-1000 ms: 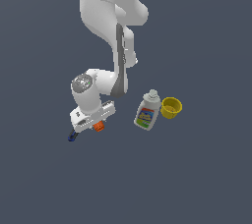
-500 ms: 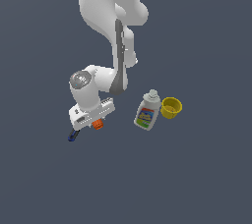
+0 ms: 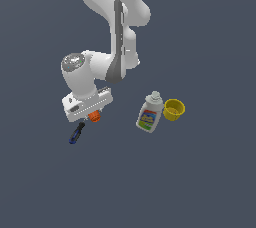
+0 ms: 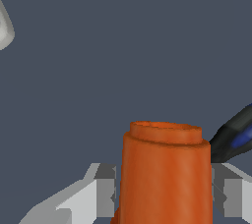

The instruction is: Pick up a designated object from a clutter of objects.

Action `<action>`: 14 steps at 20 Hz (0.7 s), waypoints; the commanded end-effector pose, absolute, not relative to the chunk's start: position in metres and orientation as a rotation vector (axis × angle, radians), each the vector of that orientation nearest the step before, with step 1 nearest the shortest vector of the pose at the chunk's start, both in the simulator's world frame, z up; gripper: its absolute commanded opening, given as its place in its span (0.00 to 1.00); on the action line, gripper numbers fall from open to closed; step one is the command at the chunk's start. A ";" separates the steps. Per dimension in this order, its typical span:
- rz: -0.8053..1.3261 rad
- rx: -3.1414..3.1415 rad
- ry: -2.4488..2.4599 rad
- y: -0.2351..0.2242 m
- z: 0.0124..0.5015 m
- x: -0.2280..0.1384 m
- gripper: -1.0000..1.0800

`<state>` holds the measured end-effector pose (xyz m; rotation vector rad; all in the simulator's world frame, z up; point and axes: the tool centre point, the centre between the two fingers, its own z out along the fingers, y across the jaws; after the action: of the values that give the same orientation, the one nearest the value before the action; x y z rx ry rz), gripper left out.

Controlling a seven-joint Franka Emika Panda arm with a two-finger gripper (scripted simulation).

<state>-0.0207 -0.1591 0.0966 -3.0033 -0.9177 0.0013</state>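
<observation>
Close up in the wrist view, the small orange cup (image 4: pixel 165 174) fills the space between the two grey fingers (image 4: pixel 101 191) of the hand (image 4: pixel 165 196), one finger pressed to each side of it, so the hand is closed down on the cup's width and has hold of it. Just behind the cup, on one side, the dark tip and blue handle of the screwdriver (image 4: pixel 236 137) show against the grey worktop (image 4: pixel 123 46). A pale rounded shape at the picture's edge cannot be made out.

From the exterior view, the hand (image 3: pixel 91 116) hangs under the white arm (image 3: pixel 112 32), with the orange cup (image 3: pixel 93 117) peeping out below it. The blue-handled screwdriver (image 3: pixel 76 133) lies on the worktop (image 3: pixel 200 182) just beside the cup, toward the exterior view's left. Well apart, toward the exterior view's right, the white labelled bottle (image 3: pixel 150 113) leans tilted, and the yellow cup (image 3: pixel 174 109) sits just beside it, open mouth showing.
</observation>
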 end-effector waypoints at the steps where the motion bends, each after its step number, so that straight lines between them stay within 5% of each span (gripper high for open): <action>1: -0.001 -3.004 -0.918 -0.165 0.117 -0.029 0.00; 14: -0.002 -3.003 -0.917 -0.200 0.242 -0.078 0.00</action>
<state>-0.0720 -0.1955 0.2257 -3.0033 -0.9168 -0.0011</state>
